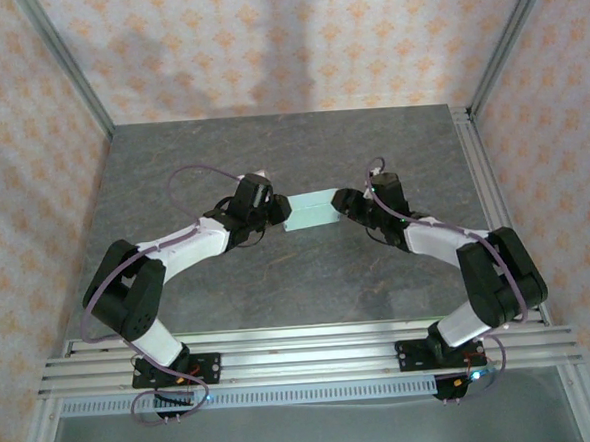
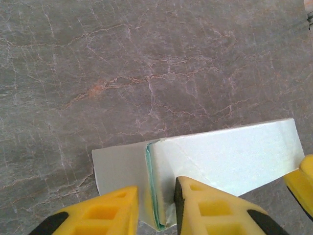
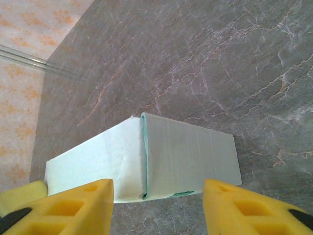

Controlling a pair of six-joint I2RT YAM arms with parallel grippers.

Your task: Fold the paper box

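Evidently box formed, closure unfinished.
I found the paper box [image 1: 309,211] mid-frame, walls up, one flap [image 2: 117,166] loose; left gripper [image 2: 156,210] narrow about that end, grip unconfirmed; right gripper [image 3: 157,190] wide, straddling the other.

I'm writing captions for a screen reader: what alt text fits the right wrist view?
A pale mint paper box, seen against a grey marbled table, has its near end between the open yellow fingers of the right end effector.

Grey veined tabletop [image 1: 279,282] — patterned orange-cream walls [image 1: 264,43] behind, aluminium rails [image 1: 303,346] in front.
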